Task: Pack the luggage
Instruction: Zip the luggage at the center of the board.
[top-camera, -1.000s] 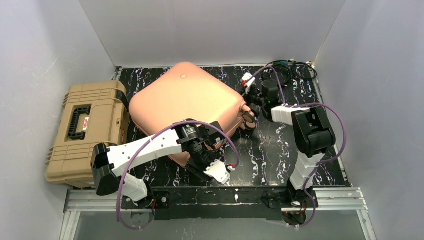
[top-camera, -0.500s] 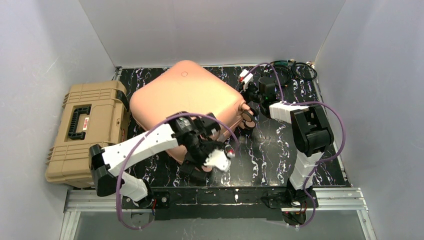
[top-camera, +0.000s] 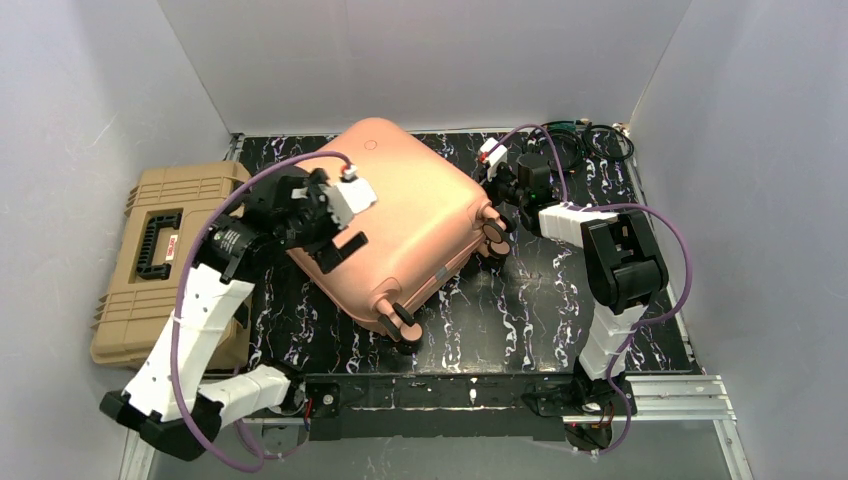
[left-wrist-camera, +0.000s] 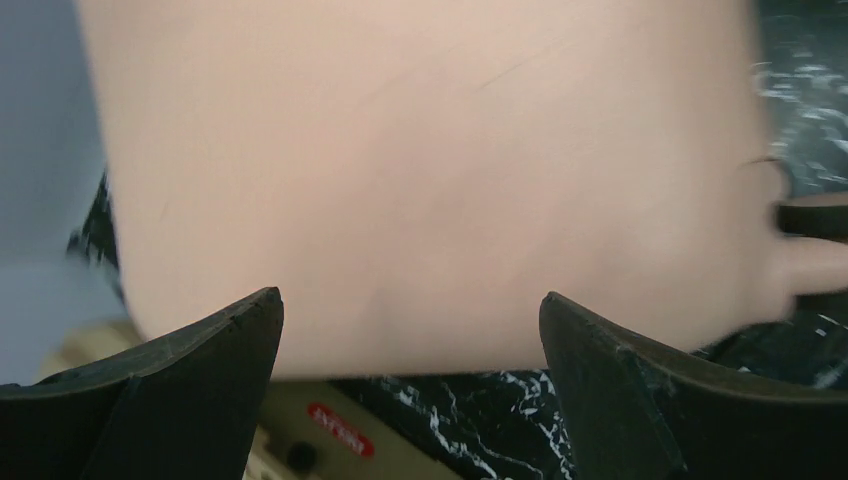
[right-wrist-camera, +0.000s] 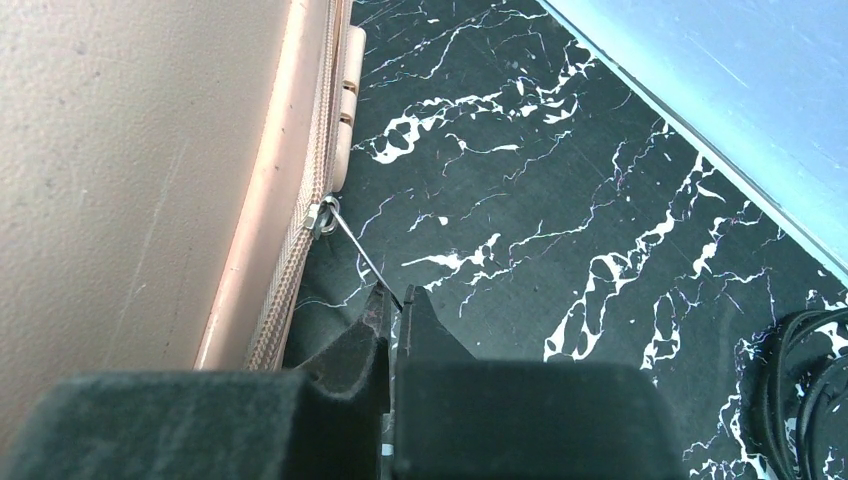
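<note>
A tan toolbox sits at the frame's left. The left fingers hang spread over the closed pink suitcase, which lies mid-tabletop. At the suitcase's upper right, the right fingers pinch the zipper pull. Working the zipper seems to be the step in hand; next comes a steady pull along the seam.

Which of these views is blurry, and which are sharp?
Left wrist: the luggage shell is smeared, its right edge soft. Right wrist: crisp on the zipper pull and marbled table. Top external: sharp, evenly lit, only a soft sheen on the shell.
</note>
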